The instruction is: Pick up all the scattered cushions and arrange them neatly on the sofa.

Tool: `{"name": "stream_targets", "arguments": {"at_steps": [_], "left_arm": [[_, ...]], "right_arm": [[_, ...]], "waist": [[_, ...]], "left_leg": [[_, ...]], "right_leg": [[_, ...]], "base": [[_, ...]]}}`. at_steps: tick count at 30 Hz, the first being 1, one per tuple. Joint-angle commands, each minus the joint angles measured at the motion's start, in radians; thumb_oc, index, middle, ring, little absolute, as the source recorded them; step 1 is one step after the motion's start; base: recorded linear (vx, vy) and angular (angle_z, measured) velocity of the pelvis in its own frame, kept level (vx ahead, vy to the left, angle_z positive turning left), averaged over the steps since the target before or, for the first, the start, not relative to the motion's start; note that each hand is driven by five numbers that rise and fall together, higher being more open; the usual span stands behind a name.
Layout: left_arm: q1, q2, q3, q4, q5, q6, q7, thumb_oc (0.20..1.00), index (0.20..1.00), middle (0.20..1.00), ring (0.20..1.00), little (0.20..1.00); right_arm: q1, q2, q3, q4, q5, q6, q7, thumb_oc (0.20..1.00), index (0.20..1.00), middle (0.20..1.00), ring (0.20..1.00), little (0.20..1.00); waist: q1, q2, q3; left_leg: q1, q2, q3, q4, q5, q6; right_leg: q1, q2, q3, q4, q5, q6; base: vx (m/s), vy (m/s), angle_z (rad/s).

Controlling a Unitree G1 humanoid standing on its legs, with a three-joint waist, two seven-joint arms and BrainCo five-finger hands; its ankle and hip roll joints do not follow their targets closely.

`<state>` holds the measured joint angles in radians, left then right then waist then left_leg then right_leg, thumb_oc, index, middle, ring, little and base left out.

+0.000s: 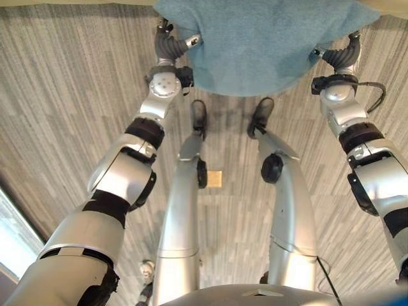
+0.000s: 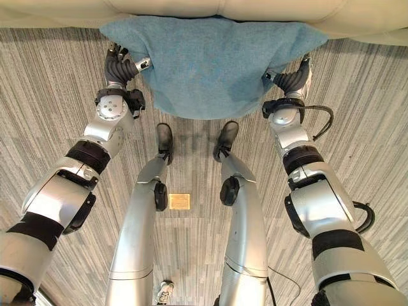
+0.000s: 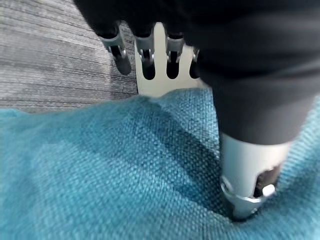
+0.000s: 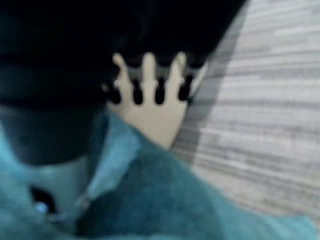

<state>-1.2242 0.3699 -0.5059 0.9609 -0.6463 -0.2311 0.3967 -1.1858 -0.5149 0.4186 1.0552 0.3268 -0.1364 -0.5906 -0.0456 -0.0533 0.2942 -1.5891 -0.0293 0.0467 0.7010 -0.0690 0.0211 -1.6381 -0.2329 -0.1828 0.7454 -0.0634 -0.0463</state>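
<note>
The teal cushion (image 2: 210, 64) is in front of me, between my two open hands, over the grey carpet (image 2: 57, 89) with its far edge right at the pale sofa (image 2: 357, 19). My left hand (image 2: 121, 67) is open around one side edge: in the left wrist view the thumb (image 3: 247, 185) presses down into the fabric while the fingers (image 3: 122, 52) reach past the cushion's edge on the other face, so that hand is set to close on the cushion. My right hand (image 2: 292, 80) sits at the opposite edge, and the right wrist view shows its thumb sunk in the cloth with the fingers (image 4: 150, 75) extending beyond the edge, still open as well.

The step, as I judge it, is gripping the cushion and carrying it up onto the seat. To do it well I should keep both grips even so it stays level, lift it clear of the sofa's front edge before pushing forward, and let go only once it rests fully on the seat, square to the back.

The eye views give me the whole picture: both arms, the cushion's full width, and how near the sofa is. They hide my fingers behind the cushion, though. The wrist views make up for that, showing the thumb dents in the weave and the fingertips against the sofa, but nothing of how level the cushion is.
</note>
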Motion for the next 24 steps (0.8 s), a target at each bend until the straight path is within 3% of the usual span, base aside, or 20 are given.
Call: {"name": "stream_targets", "arguments": {"at_steps": [1,5,6,7,8,9,17,18,20,21,24], "left_arm": [[-0.039,-0.069,0.000,-0.031,0.010,-0.068,-0.020,1.000,1.000,1.000,1.000,1.000],[-0.046,-0.082,0.004,-0.053,-0.003,-0.076,-0.015,1.000,1.000,1.000,1.000,1.000],[-0.046,-0.081,0.006,-0.058,-0.007,-0.078,-0.018,0.736,0.736,0.736,0.736,0.736],[-0.050,-0.085,0.010,-0.064,-0.020,-0.087,-0.024,0.200,0.200,0.200,0.200,0.200],[-0.050,-0.085,0.010,-0.063,-0.020,-0.087,-0.025,0.200,0.200,0.200,0.200,0.200],[-0.036,-0.085,0.026,-0.084,-0.033,-0.097,-0.023,0.200,0.200,0.200,0.200,0.200],[0.046,-0.085,0.074,-0.145,-0.035,-0.113,-0.034,0.200,0.200,0.200,0.200,0.200],[0.078,-0.089,0.077,-0.171,-0.022,-0.114,-0.040,0.200,0.200,0.200,0.200,0.200],[0.094,-0.090,0.079,-0.183,-0.016,-0.114,-0.042,0.200,0.200,0.200,0.200,0.200],[0.136,-0.089,0.088,-0.217,0.000,-0.118,-0.046,0.200,0.200,0.200,0.200,0.200],[0.208,-0.100,0.094,-0.269,0.019,-0.116,-0.056,0.200,0.200,0.200,0.200,0.200]], "right_arm": [[-0.098,0.086,0.076,0.000,0.038,-0.043,0.019,1.000,1.000,1.000,1.000,1.000],[-0.115,0.127,0.088,-0.046,0.063,-0.066,0.040,1.000,1.000,1.000,1.000,1.000],[-0.121,0.135,0.092,-0.058,0.069,-0.073,0.048,0.724,0.724,0.724,0.724,0.724],[-0.128,0.153,0.095,-0.081,0.095,-0.089,0.072,0.357,0.357,0.357,0.357,0.357],[-0.128,0.153,0.095,-0.081,0.095,-0.089,0.073,0.244,0.244,0.244,0.244,0.244],[-0.123,0.176,0.094,-0.111,0.107,-0.100,0.086,0.200,0.200,0.200,0.200,0.200],[-0.079,0.174,0.087,-0.193,0.010,-0.096,0.095,0.200,0.200,0.200,0.200,0.200],[-0.050,0.162,0.074,-0.216,-0.014,-0.095,0.093,0.200,0.200,0.200,0.200,0.200],[-0.033,0.156,0.062,-0.230,-0.023,-0.094,0.091,0.200,0.200,0.200,0.200,0.200],[0.014,0.148,0.041,-0.266,-0.037,-0.096,0.099,0.200,0.200,0.200,0.200,0.200],[0.098,0.139,0.003,-0.328,-0.053,-0.102,0.106,0.200,0.200,0.200,0.200,0.200]], "waist": [[-0.027,0.052,-0.031],[-0.021,0.058,-0.037],[-0.020,0.058,-0.039],[-0.020,0.057,-0.042],[-0.020,0.057,-0.043],[-0.022,0.058,-0.053],[-0.020,0.058,-0.084],[-0.018,0.056,-0.075],[-0.020,0.059,-0.077],[-0.022,0.058,-0.067],[-0.025,0.061,-0.073]], "left_leg": [[0.035,-0.018,-0.011,-0.031,-0.086,0.042],[0.034,-0.021,-0.013,-0.039,-0.080,0.038],[0.035,-0.022,-0.014,-0.044,-0.078,0.039],[0.037,-0.022,-0.014,-0.056,-0.071,0.035],[0.038,-0.022,-0.014,-0.057,-0.069,0.035],[0.039,-0.025,-0.019,-0.066,-0.064,0.032],[0.133,-0.026,-0.022,-0.142,-0.033,0.012],[0.213,-0.024,-0.024,-0.193,-0.027,0.002],[0.228,-0.025,-0.029,-0.207,-0.015,0.001],[0.307,-0.024,-0.040,-0.259,-0.006,-0.010],[0.384,-0.025,-0.056,-0.311,0.017,-0.022]], "right_leg": [[0.068,0.062,0.048,-0.028,-0.096,0.068],[0.068,0.066,0.046,-0.034,-0.092,0.067],[0.068,0.067,0.046,-0.036,-0.090,0.068],[0.068,0.069,0.046,-0.042,-0.086,0.070],[0.068,0.069,0.046,-0.043,-0.086,0.070],[0.068,0.071,0.045,-0.045,-0.084,0.071],[0.158,0.080,0.022,-0.100,-0.067,0.070],[0.236,0.086,0.014,-0.142,-0.059,0.077],[0.253,0.082,0.003,-0.153,-0.053,0.073],[0.327,0.088,-0.001,-0.195,-0.049,0.076],[0.410,0.089,-0.020,-0.245,-0.043,0.066]], "base": [[0.00,0.000,0.00],[0.00,0.000,0.00],[0.00,0.000,0.00],[0.00,0.000,0.00],[-0.01,-0.034,0.02],[-0.01,-0.028,0.03],[-0.05,-0.025,0.05],[-0.09,-0.039,0.05],[-0.09,-0.039,0.07],[-0.06,-0.023,0.06],[-0.08,-0.058,0.06]]}}
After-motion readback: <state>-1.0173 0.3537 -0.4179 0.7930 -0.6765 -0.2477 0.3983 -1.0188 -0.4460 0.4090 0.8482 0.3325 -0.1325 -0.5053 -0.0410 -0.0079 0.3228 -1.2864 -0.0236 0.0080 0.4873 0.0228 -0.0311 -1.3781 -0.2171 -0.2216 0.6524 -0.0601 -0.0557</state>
